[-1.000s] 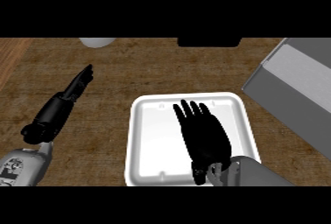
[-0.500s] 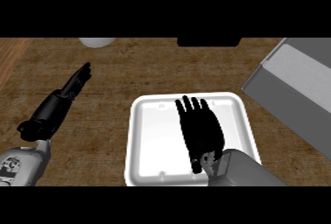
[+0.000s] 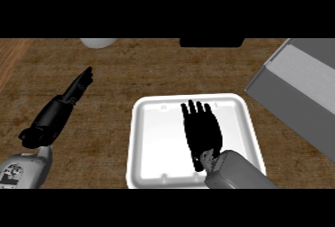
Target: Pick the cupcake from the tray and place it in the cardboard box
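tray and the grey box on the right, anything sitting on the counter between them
Nothing: in the head view only bare brown counter lies between the white tray and the grey box.

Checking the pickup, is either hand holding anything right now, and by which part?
Nothing visibly held. The right hand lies flat, fingers straight, over the tray; the left hand is open over the counter.

A brown, streaked wood-grain pattern is seen across the table (image 3: 150,73). The tray (image 3: 152,146) is plain white, with faint grey shading along its rim. Both the right hand (image 3: 201,128) and the left hand (image 3: 73,91) are rendered solid black. The forearms are grey. The cardboard box (image 3: 302,95) is shown in flat grey tones, lighter on its upper face. A pale object (image 3: 98,42) is noted at the far edge.
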Controlling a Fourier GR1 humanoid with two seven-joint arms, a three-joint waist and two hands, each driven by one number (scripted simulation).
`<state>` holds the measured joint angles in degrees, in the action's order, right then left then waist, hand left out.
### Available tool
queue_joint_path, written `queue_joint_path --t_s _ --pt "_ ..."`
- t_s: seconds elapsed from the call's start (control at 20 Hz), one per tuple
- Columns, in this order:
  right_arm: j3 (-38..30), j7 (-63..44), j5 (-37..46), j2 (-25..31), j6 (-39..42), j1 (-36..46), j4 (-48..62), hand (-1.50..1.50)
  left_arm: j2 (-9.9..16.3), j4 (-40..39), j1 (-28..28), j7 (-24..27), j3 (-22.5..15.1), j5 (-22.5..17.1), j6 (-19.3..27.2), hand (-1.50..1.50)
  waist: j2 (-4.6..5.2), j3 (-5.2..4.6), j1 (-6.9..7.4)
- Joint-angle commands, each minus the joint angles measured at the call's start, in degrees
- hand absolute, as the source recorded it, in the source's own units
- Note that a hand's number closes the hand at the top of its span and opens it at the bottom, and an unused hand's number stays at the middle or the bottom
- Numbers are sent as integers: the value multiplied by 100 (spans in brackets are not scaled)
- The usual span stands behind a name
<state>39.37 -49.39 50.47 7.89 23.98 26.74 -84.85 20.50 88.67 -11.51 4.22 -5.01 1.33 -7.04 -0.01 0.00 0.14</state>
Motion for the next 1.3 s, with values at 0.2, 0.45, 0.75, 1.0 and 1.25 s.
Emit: queue_joint_path --t_s 0.2,0.45,0.75,1.0,1.25 --pt "-181 442 493 -235 -105 -460 189 -150 -5 -242 3 293 359 194 -286 0 -1 0 -2" --pt "-537 334 792 -529 143 -24 745 -150 -352 462 -179 -707 144 234 -238 0 -2 1 19" --pt "-773 695 1056 -395 251 -555 372 -150 -489 267 218 -127 329 470 -333 0 -4 0 -5" --pt "-972 1581 1100 -194 -112 -490 990 150 -452 -470 -689 -208 663 425 -424 0 5 0 -24" --pt "-576 2237 1659 -181 -1124 -422 1331 150 -519 -251 -322 25 571 453 -484 0 5 0 -7"
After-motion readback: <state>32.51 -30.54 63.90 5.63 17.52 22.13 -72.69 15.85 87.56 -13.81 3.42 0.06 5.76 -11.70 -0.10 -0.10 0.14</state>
